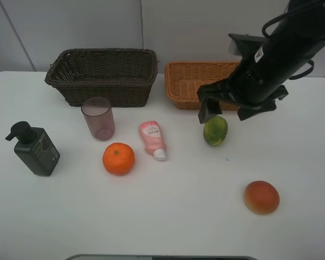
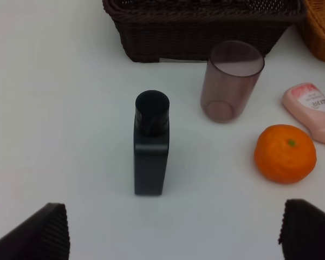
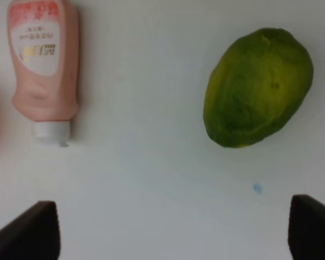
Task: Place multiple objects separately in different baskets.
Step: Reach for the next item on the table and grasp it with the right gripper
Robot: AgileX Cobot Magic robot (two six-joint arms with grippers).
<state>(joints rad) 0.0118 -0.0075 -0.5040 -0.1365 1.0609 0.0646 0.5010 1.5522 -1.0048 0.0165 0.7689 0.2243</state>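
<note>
White tabletop (image 1: 162, 233) carries all six objects; none is in a basket yet. The green mango (image 3: 258, 88) lies just in front of the light tan basket (image 1: 183, 86), and the right gripper (image 3: 173, 233) hangs above it, jaws spread wide and holding nothing. The fruit sits off the middle of the gap, nearer one finger. I judge the step in hand to be the approach for a first pick. The next move calls for centring the jaws over the mango, lowering and closing across its narrow width.

Nearby lie the pink tube (image 1: 153, 139), orange (image 1: 118, 158), mauve cup (image 1: 98, 118) and red-orange fruit (image 1: 261, 197). The left gripper (image 2: 173, 233), also spread and empty, faces the pump bottle (image 2: 150, 146) before the dark brown basket (image 1: 108, 92).
</note>
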